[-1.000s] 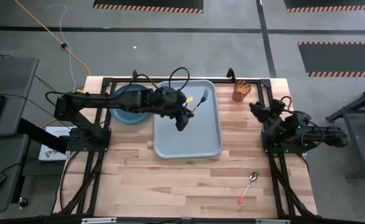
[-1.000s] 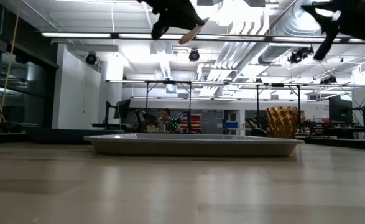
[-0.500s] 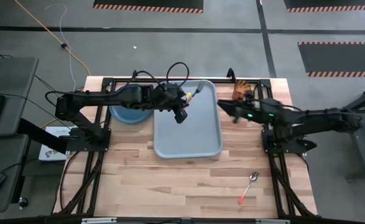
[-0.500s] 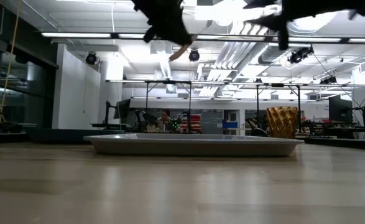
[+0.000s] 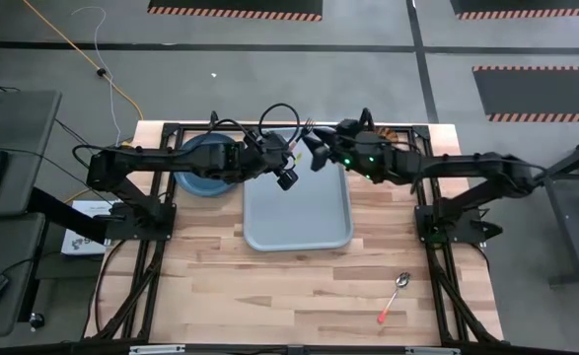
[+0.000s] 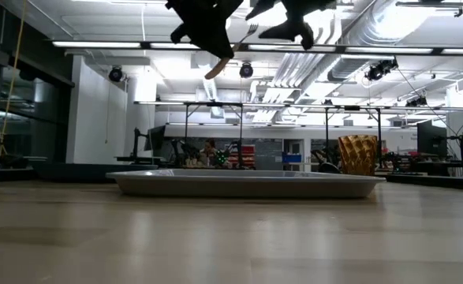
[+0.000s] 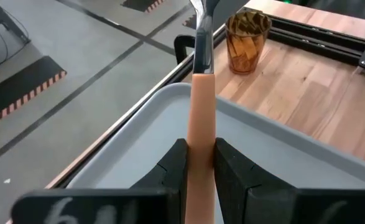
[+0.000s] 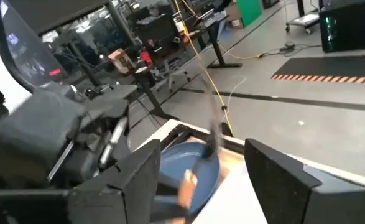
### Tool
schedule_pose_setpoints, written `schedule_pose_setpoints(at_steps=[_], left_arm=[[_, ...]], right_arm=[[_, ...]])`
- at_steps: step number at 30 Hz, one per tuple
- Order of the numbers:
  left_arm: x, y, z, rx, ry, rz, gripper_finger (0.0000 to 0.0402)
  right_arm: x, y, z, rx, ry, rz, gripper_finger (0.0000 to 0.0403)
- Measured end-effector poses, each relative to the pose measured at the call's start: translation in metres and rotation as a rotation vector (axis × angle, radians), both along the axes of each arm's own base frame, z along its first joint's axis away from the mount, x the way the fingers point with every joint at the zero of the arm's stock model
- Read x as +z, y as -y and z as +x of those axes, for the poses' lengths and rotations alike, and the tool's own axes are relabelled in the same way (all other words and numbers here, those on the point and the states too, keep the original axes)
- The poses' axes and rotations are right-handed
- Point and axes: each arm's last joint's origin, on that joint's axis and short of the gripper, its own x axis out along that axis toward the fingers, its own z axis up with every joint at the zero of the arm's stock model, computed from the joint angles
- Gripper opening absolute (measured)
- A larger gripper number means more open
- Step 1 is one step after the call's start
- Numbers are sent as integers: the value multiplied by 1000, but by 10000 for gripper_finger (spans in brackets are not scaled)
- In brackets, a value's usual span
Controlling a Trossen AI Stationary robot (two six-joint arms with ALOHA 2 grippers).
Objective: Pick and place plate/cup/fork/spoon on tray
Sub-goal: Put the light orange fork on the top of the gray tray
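While the left gripper (image 7: 199, 163) clamps the fork (image 7: 201, 93) above the tray (image 5: 299, 212), the right gripper (image 5: 314, 150) — fingers spread — sits just beside its tines.

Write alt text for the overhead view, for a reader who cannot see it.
Above the far end of the large grey-blue rectangular tray, the left gripper holds the salmon-handled metal fork while the open right gripper reaches in toward it. The round teal-blue plate lies left of the tray; the red-handled metal spoon lies near the table's front right.
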Motion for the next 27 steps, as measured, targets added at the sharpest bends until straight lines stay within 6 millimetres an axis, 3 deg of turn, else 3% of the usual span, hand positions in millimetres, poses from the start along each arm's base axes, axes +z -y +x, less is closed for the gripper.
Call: schedule_pose_setpoints(at_steps=[4, 11, 22, 27], left_arm=[[0, 3, 0, -3, 17, -26, 42], [1, 8, 1, 28, 41, -11, 42], [5, 9, 5, 9, 119, -41, 43], [6, 9, 6, -2, 126, -50, 46]], right_arm=[[8, 5, 5, -10, -88, -35, 211], [14, 9, -3, -36, -145, -51, 185], [16, 9, -2, -5, -135, -75, 78], [17, 11, -2, -7, -118, -66, 54]])
